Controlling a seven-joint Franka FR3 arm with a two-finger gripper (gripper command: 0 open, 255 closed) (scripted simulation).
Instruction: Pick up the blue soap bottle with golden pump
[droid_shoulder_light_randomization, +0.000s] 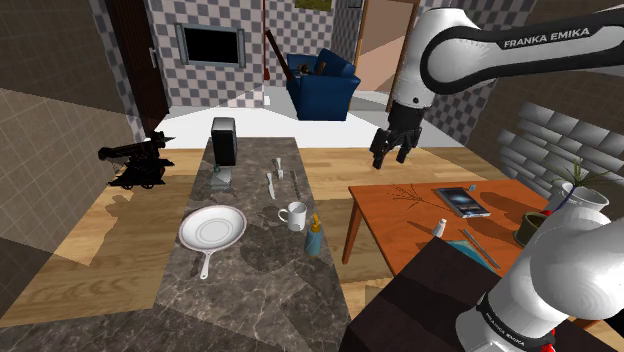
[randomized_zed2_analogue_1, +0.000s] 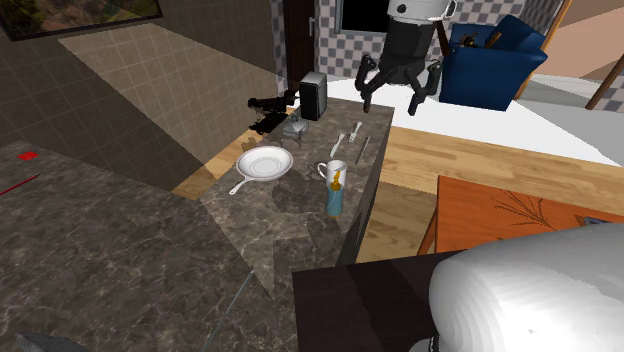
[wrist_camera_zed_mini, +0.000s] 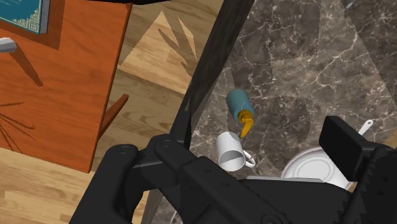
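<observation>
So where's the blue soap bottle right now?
In the shoulder view the blue soap bottle stands on the dark marble counter, near its right-hand edge, just beside the white mug.

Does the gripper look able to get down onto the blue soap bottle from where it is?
Probably yes. The gripper hangs open, high in the air, with nothing between it and the soap bottle. The white mug stands close beside the bottle, which may leave little room on that side.
</observation>
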